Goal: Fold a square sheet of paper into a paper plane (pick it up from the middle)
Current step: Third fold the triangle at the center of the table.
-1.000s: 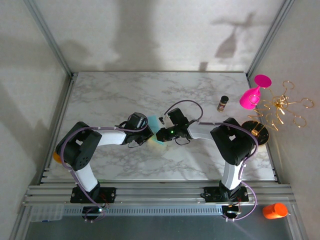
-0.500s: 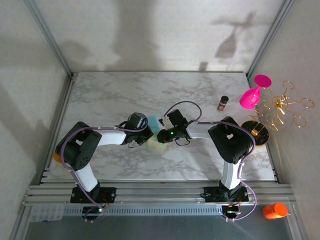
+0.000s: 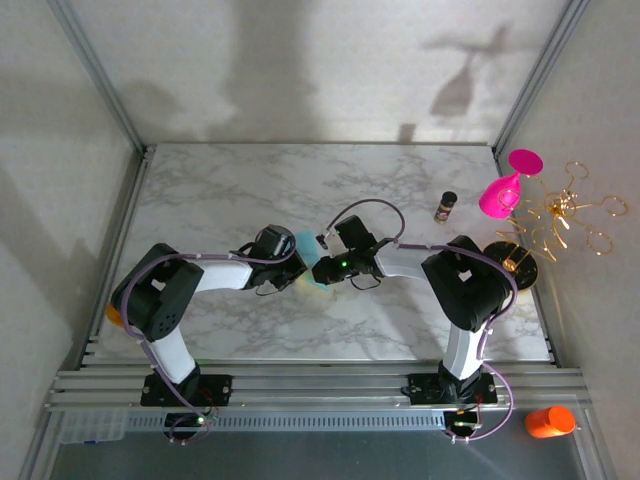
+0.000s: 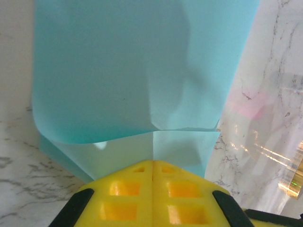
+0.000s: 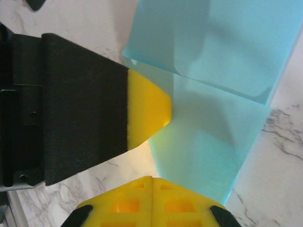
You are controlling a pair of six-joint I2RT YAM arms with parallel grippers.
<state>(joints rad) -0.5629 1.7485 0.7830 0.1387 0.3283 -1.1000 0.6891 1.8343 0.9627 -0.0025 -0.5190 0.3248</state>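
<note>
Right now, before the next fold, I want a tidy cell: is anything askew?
The pink goblet at the right edge of the table sits upside down, next to the gold stand. The paper shows folds but no tears.

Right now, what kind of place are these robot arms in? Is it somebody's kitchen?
Not a kitchen, more likely a robot test booth. The marble-look table is boxed in by plain white walls, and the arms are bolted to a metal rail at its near edge.

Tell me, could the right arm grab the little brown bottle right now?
Probably not yet. The right gripper is shut on the teal paper, and so is the left gripper. The bottle stands in the open, so the way looks free once the paper is released.
</note>
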